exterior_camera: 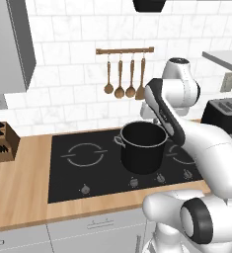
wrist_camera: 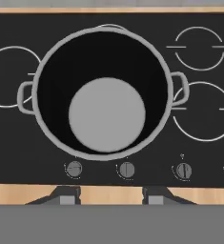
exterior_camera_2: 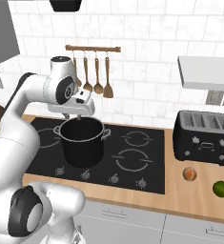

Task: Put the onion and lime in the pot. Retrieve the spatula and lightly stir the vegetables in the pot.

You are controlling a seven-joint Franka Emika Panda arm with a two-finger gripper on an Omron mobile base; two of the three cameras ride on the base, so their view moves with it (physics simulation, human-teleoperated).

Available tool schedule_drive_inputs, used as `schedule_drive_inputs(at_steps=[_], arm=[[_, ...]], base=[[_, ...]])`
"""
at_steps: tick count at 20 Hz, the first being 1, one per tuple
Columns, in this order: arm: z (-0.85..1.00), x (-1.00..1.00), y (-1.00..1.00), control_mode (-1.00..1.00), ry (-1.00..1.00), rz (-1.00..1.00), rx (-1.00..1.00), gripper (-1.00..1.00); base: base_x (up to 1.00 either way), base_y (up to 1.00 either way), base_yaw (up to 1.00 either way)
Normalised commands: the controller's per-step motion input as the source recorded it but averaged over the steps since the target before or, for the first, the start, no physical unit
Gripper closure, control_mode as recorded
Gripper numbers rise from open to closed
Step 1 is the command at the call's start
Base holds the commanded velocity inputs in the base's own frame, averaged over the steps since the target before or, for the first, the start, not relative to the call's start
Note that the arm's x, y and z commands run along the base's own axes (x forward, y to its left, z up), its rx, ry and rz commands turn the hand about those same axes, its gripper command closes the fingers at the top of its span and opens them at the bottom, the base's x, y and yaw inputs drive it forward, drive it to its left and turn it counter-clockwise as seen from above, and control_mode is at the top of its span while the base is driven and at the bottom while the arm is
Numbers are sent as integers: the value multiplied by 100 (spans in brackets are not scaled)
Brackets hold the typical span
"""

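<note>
The gripper (wrist_camera: 108,196) hangs above the pot (wrist_camera: 103,93), its two fingertips (wrist_camera: 67,196) set well apart with nothing between them, looking straight down into the pot's bare grey bottom. The pot (exterior_camera_2: 81,139) stands upright on the black cooktop (exterior_camera_2: 147,174), near its middle. On the wooden counter (exterior_camera_2: 199,200) to the right of the cooktop, in front of the black toaster (exterior_camera_2: 205,137), lie the onion (exterior_camera_2: 190,174) and, just to the right of it, the lime (exterior_camera_2: 221,188). The spatula (exterior_camera: 141,79) hangs on the wall rail (exterior_camera: 125,50) with three wooden spoons.

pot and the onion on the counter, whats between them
In the right base view, the two right-hand burner rings of the black cooktop and a strip of bare wooden counter lie between the pot and the onion.
</note>
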Motion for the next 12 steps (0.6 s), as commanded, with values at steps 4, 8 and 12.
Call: schedule_drive_inputs(at_steps=[4, 8, 12], arm=[[0, 0, 0, -100, 1, 0, 0, -100], [0, 0, 2, -100, 0, 0, 0, -100], [0, -28, -9, -100, -7, 0, -1, -100]], base=[[0, 0, 0], [0, 0, 0], [0, 0, 0]])
